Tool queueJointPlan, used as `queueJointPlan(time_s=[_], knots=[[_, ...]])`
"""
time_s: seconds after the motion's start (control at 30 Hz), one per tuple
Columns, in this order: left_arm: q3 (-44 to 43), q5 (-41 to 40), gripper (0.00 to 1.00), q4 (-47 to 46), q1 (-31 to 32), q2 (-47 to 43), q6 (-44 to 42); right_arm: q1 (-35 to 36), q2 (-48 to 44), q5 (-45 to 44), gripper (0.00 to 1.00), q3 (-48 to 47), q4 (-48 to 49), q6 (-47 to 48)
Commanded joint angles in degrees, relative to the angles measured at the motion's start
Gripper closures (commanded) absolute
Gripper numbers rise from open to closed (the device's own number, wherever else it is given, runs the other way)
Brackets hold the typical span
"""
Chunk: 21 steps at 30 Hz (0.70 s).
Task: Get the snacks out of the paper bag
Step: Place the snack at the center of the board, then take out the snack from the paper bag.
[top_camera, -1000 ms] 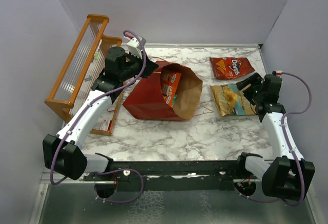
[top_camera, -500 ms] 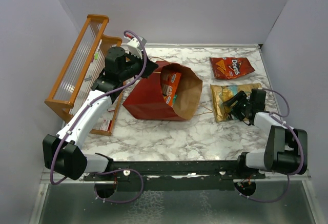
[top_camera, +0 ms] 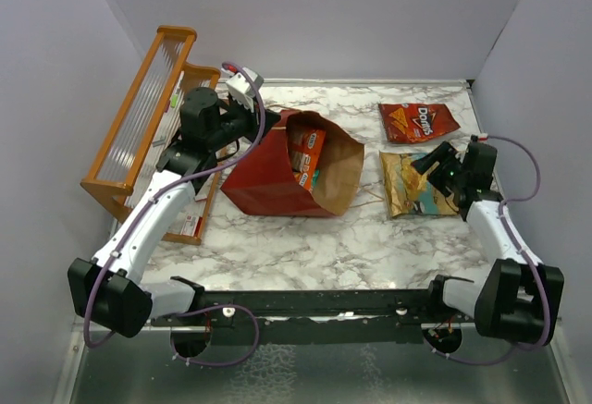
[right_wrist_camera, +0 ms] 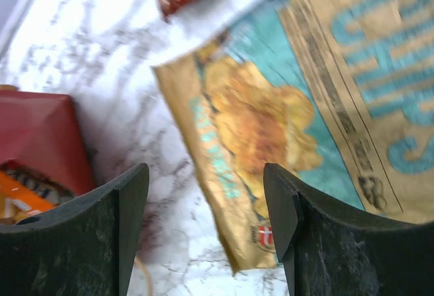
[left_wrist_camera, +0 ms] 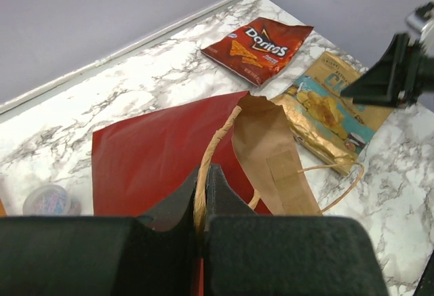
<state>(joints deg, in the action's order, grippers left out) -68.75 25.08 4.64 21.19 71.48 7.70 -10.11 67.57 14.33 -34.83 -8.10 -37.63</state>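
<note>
Two snacks out: Doritos bag [top_camera: 418, 122] at 1 o'clock, chip bag [top_camera: 412, 185] at 3. Orange packet [top_camera: 308, 153], maybe more, left inside paper bag [top_camera: 268, 177], centre worktop [top_camera: 370, 238]. Left gripper [left_wrist_camera: 203, 194] pinches its twine handle [left_wrist_camera: 210, 150]; right gripper [right_wrist_camera: 207, 194] open, empty, over chip bag.

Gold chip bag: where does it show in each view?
Top external: gold chip bag right of centre, under the right gripper.
Left wrist: right side, past the paper bag.
Right wrist: fills the right half.
Shared landmark: Doritos bag, just beyond it.
</note>
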Motion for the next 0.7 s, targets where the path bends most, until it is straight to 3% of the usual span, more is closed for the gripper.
queueJointPlan(time_s=[0.0, 0.1, 0.27, 0.4, 0.53, 0.67], knots=[[1.95, 1.75, 1.00, -2.42, 0.00, -2.54, -4.44, 0.96, -2.53, 6.43, 0.31, -7.32, -1.85, 5.80], [3.66, 1.89, 1.00, -4.50, 0.00, -3.78, -4.90, 4.50, -2.88, 14.13, 0.32, -9.34, 1.45, 6.02], [4.71, 3.50, 1.00, -6.08, -0.01, -3.75, -4.72, 22.89, -1.15, 16.16, 0.32, -10.65, 10.23, 5.46], [5.43, 3.73, 1.00, -7.30, -0.01, -4.04, -4.08, 32.36, 1.06, 9.71, 0.32, -7.86, 19.36, 0.40], [5.99, 4.07, 1.00, -8.66, -0.01, -4.32, -3.28, 41.21, 6.64, 0.16, 0.31, -5.50, 32.31, 1.54], [6.42, 4.70, 1.00, -9.85, -0.01, -4.33, -2.16, 45.66, 14.75, -8.83, 0.28, -5.80, 39.83, 1.69]])
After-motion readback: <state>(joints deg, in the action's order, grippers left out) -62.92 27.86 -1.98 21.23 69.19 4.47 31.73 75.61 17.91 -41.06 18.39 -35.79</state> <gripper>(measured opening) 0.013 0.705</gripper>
